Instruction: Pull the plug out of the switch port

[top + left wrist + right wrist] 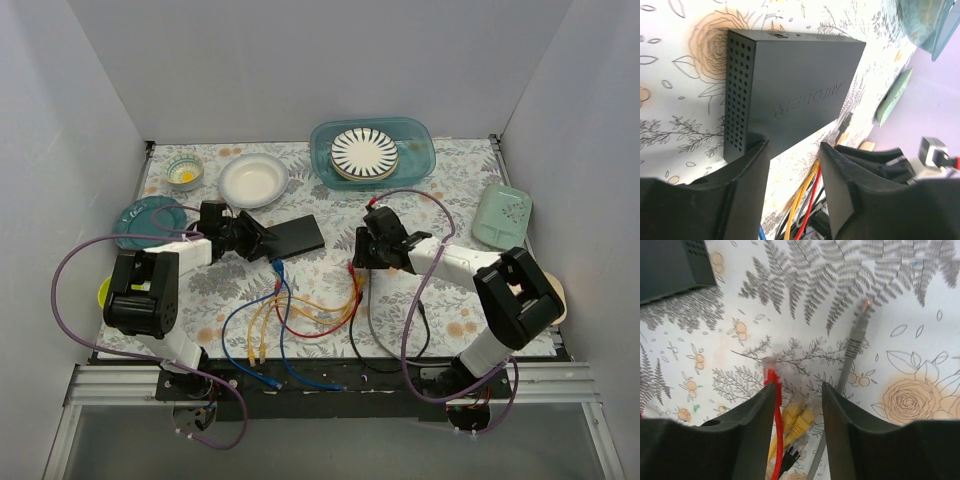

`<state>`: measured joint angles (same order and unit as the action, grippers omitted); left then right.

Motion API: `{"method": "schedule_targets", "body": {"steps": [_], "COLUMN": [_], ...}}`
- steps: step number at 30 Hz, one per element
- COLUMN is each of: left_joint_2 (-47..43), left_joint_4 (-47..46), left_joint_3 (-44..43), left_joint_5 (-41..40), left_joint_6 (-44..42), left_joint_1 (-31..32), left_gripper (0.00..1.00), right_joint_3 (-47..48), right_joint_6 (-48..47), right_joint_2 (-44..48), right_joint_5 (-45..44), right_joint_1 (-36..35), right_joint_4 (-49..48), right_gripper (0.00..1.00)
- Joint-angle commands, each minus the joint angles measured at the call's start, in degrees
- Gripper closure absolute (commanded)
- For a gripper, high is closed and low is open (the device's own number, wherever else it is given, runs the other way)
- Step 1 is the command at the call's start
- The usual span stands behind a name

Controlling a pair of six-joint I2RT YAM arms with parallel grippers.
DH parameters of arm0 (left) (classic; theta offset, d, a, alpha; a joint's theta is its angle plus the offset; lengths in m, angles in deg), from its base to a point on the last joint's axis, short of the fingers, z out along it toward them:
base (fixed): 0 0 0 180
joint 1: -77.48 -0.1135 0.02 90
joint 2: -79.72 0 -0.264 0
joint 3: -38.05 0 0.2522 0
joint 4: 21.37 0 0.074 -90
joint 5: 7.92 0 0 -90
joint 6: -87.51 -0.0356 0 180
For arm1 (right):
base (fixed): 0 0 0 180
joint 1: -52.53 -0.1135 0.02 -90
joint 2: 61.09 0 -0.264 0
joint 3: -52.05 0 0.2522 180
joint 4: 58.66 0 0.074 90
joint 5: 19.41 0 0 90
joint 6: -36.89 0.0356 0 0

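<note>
The switch (297,236) lies flat near the middle of the tabletop (310,190). It is a rigid, matte, hard-cased box, probably light enough to skid if a cable is tugged, so it wants bracing by its thin vented end, not its broad lettered top. The left gripper (794,150) is at that end, jaws apart. The switch's near corner sits at the fingertips, and no clamping shows.

The red plug (769,365) lies loose on the cloth, off to the right of the switch and no longer in any socket. The plug is small, hard and likely brittle at its clip, on a limp cable. It is best pinched on the plug body and pulled straight out from the switch. The right gripper (799,387) hangs open over it, the cable running beside one finger, unpinched. The sockets themselves are hidden.

A grey cable (852,347) and yellow plugs (800,422) crowd the red plug and could snag. Beyond the switch, a white bowl (253,180) stands near its far-left corner. The cloth to its right is barer.
</note>
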<state>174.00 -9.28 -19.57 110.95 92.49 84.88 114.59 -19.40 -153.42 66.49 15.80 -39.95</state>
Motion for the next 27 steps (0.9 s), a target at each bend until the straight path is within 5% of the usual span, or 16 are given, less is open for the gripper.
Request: {"method": "schedule_targets", "body": {"steps": [1, 6, 8, 9, 10, 12, 19, 27], "left_joint_2": [-4.62, -11.2, -12.1, -12.45, -12.71, -13.15, -13.08, -3.33], "left_joint_4": [2.37, 4.65, 7.89, 9.39, 10.8, 13.44, 18.36, 19.16], "left_joint_3": [1.67, 3.42, 4.04, 4.04, 4.04, 5.09, 8.52, 5.54], "left_joint_5": [-4.95, -8.99, -10.14, -11.71, -12.42, -13.82, -16.38, -13.66], "left_joint_6": [0.73, 4.76, 5.04, 4.87, 4.52, 4.08, 4.6, 1.09], "left_joint_1": [-0.54, -0.46, -0.46, -0.46, -0.46, -0.46, -0.54, -0.54], "left_gripper": [0.54, 0.52, 0.52, 0.53, 0.54, 0.58, 0.69, 0.68], "right_joint_3": [10.96, 36.51, 43.04, 45.68, 49.1, 50.45, 53.18, 55.65], "right_joint_6": [-6.64, -8.4, -9.37, -9.46, -8.76, -7.79, -7.35, -6.03], "right_joint_2": [1.3, -16.33, -21.28, -25.75, -27.44, -30.95, -37.3, -42.58], "right_joint_5": [-7.5, -3.65, -1.09, -0.57, 0.66, 1.9, 3.75, 10.77], "right_joint_1": [-0.97, -0.97, -0.89, -0.71, -0.54, 0.25, 0.43, 0.08], "right_joint_4": [2.6, 7.44, 8.23, 8.76, 8.67, 7.8, 4.29, 1.38], "right_gripper": [0.47, 0.48, 0.57, 0.65, 0.86, 0.97, 0.99, 0.99]}}
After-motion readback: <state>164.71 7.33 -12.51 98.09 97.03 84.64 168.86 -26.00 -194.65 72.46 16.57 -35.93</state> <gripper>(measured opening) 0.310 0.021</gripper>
